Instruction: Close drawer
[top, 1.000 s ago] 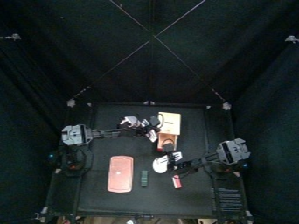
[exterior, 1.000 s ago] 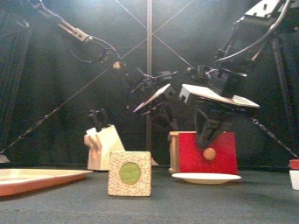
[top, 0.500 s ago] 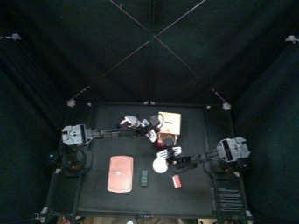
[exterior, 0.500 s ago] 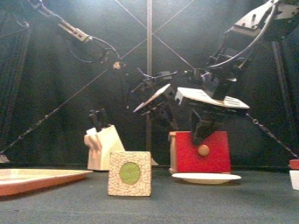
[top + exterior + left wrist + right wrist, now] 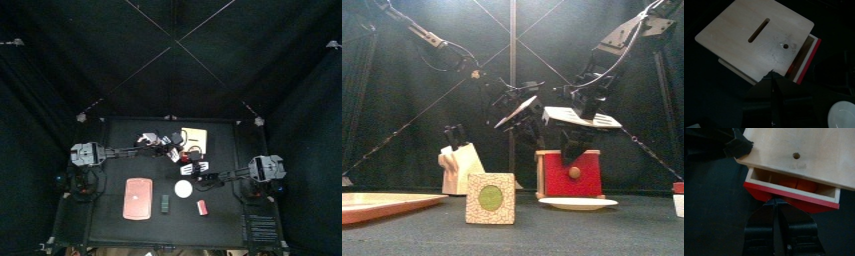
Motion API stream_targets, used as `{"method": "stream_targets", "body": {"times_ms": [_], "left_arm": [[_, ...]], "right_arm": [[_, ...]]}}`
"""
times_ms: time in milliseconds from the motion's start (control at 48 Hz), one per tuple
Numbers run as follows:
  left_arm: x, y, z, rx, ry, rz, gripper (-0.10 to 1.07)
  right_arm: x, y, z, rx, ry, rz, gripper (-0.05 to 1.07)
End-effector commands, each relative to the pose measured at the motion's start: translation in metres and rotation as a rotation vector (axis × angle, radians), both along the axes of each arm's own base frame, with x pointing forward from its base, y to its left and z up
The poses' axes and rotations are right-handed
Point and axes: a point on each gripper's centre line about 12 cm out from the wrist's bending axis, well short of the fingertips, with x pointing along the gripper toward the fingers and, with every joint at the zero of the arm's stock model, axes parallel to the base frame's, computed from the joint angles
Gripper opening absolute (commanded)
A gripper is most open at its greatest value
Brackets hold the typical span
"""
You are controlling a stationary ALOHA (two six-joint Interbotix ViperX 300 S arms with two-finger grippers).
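Right wrist view shows the drawer [image 5: 794,190], red-fronted, standing partly out of its wooden box [image 5: 807,150] at mid-table, the right gripper [image 5: 777,213] closed empty before it for pushing, the left gripper [image 5: 773,85] part-open, bracing the box.

The drawer [image 5: 794,190] looks like pale unfinished wood inside, with a matt red painted front; the box [image 5: 757,37] above it is light plywood, smooth, its grain faintly visible. The right claw [image 5: 777,235] is black plastic with a dull sheen. The plate [image 5: 579,203] looks glossy white, like ceramic. The surface [image 5: 609,235] is matt black. The curtains [image 5: 54,80] look like dull black cloth.
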Motion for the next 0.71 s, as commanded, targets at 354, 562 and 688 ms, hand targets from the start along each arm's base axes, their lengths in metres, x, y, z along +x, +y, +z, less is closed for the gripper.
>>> {"method": "stream_targets", "body": {"times_ms": [354,562,688], "left_arm": [[0.004,-0.001,0.014,-0.026,-0.041,0.018,0.39],[0.003,-0.001,0.020,-0.020,-0.056,0.015,0.39],[0.002,-0.002,0.032,-0.012,-0.086,0.008,0.39]], "right_arm": [[0.003,-0.017,0.020,-0.005,-0.073,-0.024,0.29],[0.003,-0.013,0.024,0.004,-0.086,-0.023,0.29],[0.005,-0.004,0.031,0.001,-0.106,0.001,0.29]]}}
